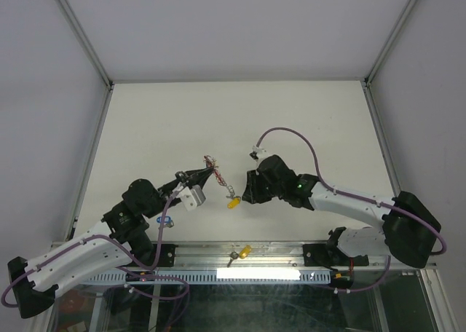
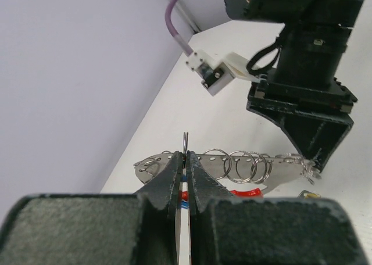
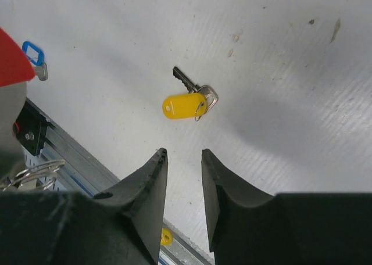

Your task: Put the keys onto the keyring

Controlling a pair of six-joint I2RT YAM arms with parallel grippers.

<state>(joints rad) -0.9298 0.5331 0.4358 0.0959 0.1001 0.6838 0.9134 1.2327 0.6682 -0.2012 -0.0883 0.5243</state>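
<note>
Top external view: the left gripper (image 1: 204, 175) reaches in over the white table (image 1: 306, 121) and holds the keyring (image 1: 212, 169), a curved red plastic band joined to a row of small silver metal rings, near the middle of the tabletop. In the left wrist view the left gripper (image 2: 185, 163) has its black jaws pressed together on one thin wire ring partway along the keyring (image 2: 238, 167). The other rings fan out to both sides, with the red band just under them; the band hangs clear of the table. The right gripper (image 1: 246, 190) sits just beside the keyring on its right, tips angled down toward the table. The right wrist view shows the right gripper (image 3: 183, 154) with its jaws parted by a narrow gap and nothing between them. Just beyond its tips a yellow-tagged key (image 3: 187, 104), small silver metal with an oval plastic fob, lies flat on the table (image 1: 234, 200), apart from both grippers. A blue-tagged key (image 1: 164, 220) lies near the table's near edge beside the left arm (image 3: 34, 54). A second yellow-tagged key (image 1: 240, 253) rests on the metal rail (image 1: 291, 255) along that near edge.
</note>
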